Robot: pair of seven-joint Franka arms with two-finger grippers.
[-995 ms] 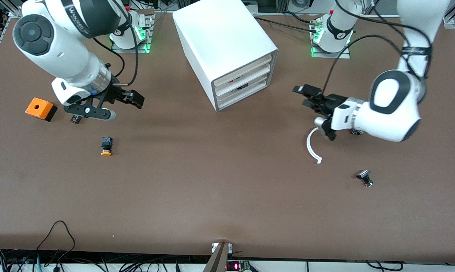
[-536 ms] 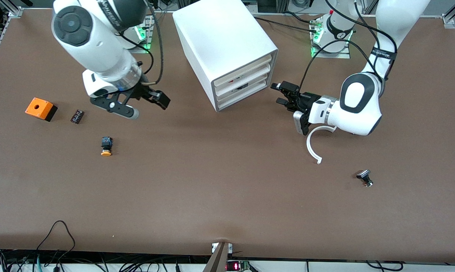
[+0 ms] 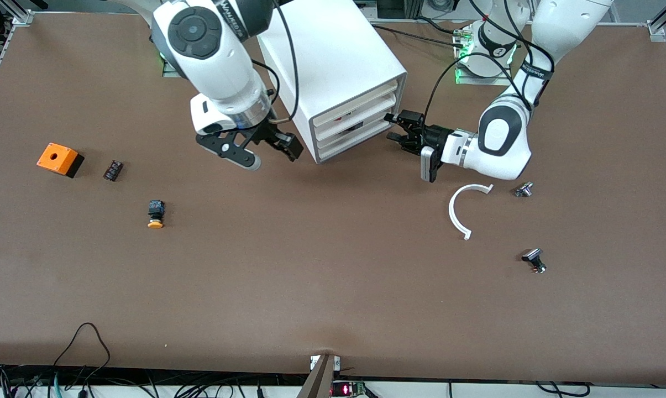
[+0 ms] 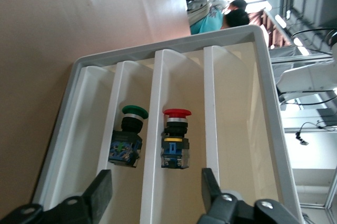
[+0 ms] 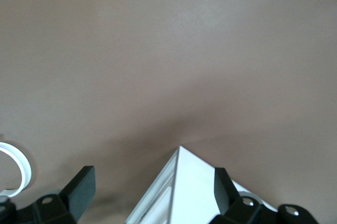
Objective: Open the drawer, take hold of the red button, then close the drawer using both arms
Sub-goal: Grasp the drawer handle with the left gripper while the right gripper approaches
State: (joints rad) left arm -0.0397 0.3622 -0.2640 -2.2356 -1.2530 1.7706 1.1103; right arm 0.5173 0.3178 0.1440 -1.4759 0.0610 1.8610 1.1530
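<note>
The white four-drawer cabinet (image 3: 333,61) stands mid-table near the arms' bases, its drawers pushed in. The red-capped button (image 4: 175,139) lies inside the second drawer from the top, beside a green-capped one (image 4: 128,141) in the neighbouring drawer; in the front view only a red speck (image 3: 339,118) shows. My left gripper (image 3: 392,127) is open and empty just in front of the drawer fronts; in the left wrist view the gripper (image 4: 155,192) has its jaws either side of the red button's drawer. My right gripper (image 3: 272,149) is open and empty beside the cabinet's front corner (image 5: 181,182).
Toward the right arm's end lie an orange box (image 3: 59,158), a small black part (image 3: 113,169) and an orange-capped button (image 3: 155,213). Toward the left arm's end lie a white curved strip (image 3: 455,213), a small metal part (image 3: 523,190) and a black knob (image 3: 533,260).
Both arms have swung in toward the cabinet. The right gripper came from near the orange box to the cabinet's corner. The left gripper moved down to the drawer fronts.
</note>
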